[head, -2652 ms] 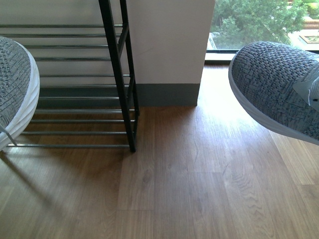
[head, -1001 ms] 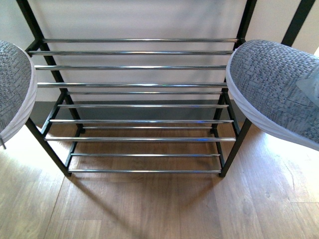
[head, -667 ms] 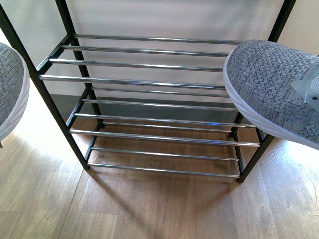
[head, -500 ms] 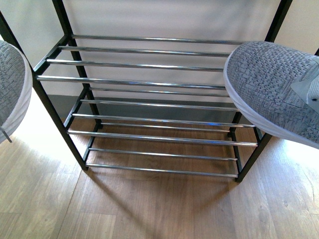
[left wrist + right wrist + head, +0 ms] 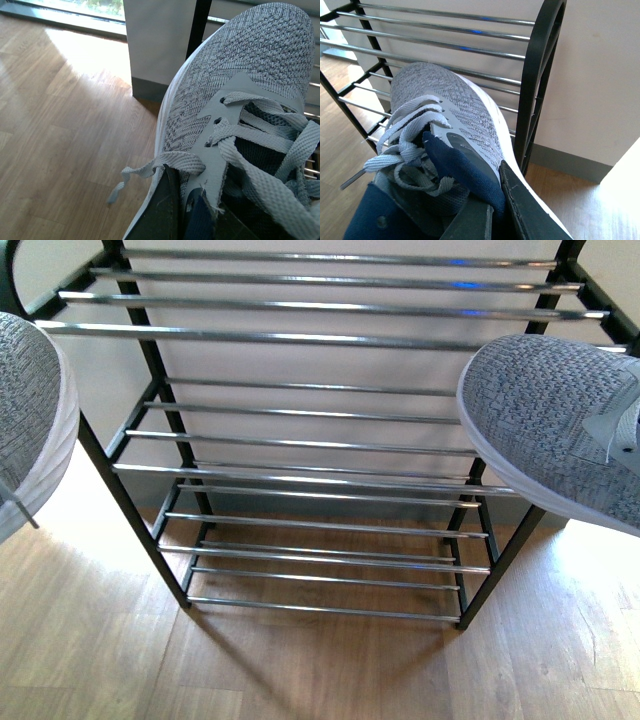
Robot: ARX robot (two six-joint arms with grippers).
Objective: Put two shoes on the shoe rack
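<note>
Left shoe (image 5: 25, 410), grey knit, clamped in left claw (image 5: 192, 220); right shoe (image 5: 545, 420) in right claw (image 5: 495, 212); rack (image 5: 300, 338) chrome-rodded.

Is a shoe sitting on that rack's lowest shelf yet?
No: in the front view only floor shows through the lowest rods of the shoe rack, while the left shoe and right shoe hang higher, at the sides.

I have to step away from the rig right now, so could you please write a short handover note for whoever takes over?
Left gripper: shut on the left sneaker, held in the air beside the left end of the shoe rack.
Right gripper: shut on the right sneaker, held in the air at the rack's right end.
Rack: straight ahead; its visible rods bear nothing.
Done: both sneakers picked up.
Left: set each on a tier, then release.
</note>
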